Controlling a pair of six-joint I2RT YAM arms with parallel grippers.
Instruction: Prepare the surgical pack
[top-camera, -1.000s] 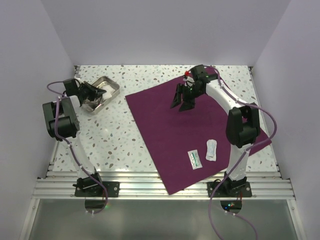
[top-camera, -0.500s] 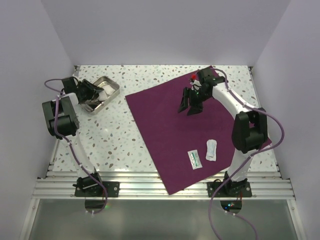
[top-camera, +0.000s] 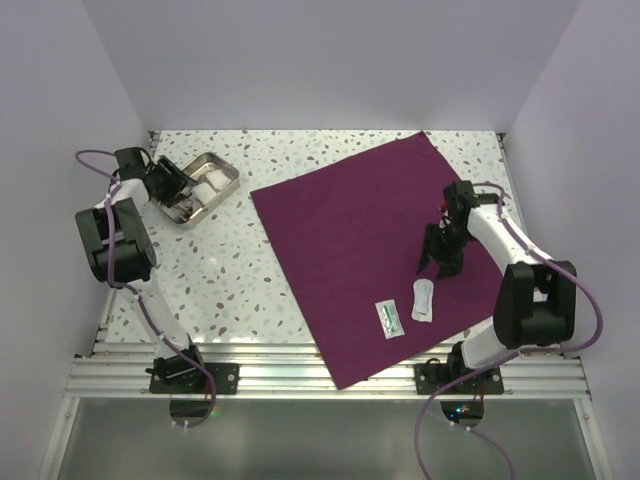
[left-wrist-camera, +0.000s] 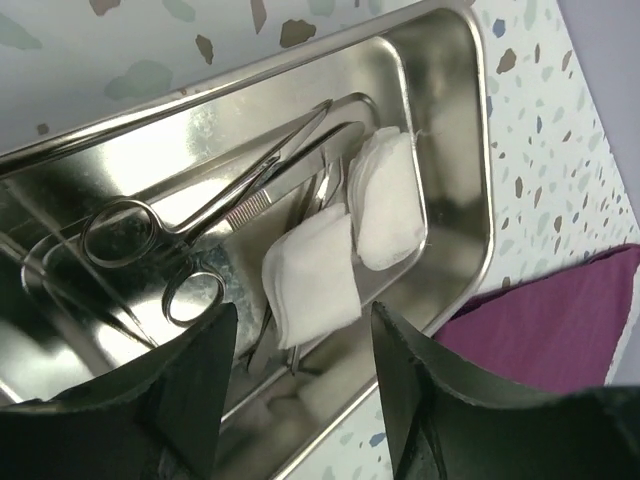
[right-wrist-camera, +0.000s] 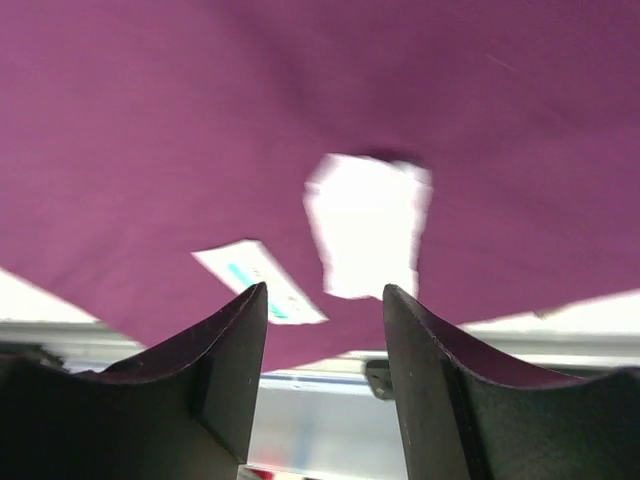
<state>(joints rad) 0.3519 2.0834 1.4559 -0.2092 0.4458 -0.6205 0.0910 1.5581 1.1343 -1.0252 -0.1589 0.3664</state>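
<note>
On the right half of the bench, the surgical pack is spread flat as a square sheet, turned obliquely so that one corner points to the far wall and the opposite corner overhangs the near rail. No long axis can be told, as its sides appear equal. Compared with a second ago, the right claw has been brought from the far part of the cloth to just above a white packet, beside which a green-printed packet lies. Its jaws are released and empty. The left claw, earlier lowered into the metal tray, has been drawn back and released. Gauze pads and steel instruments lie in the tray.
</note>
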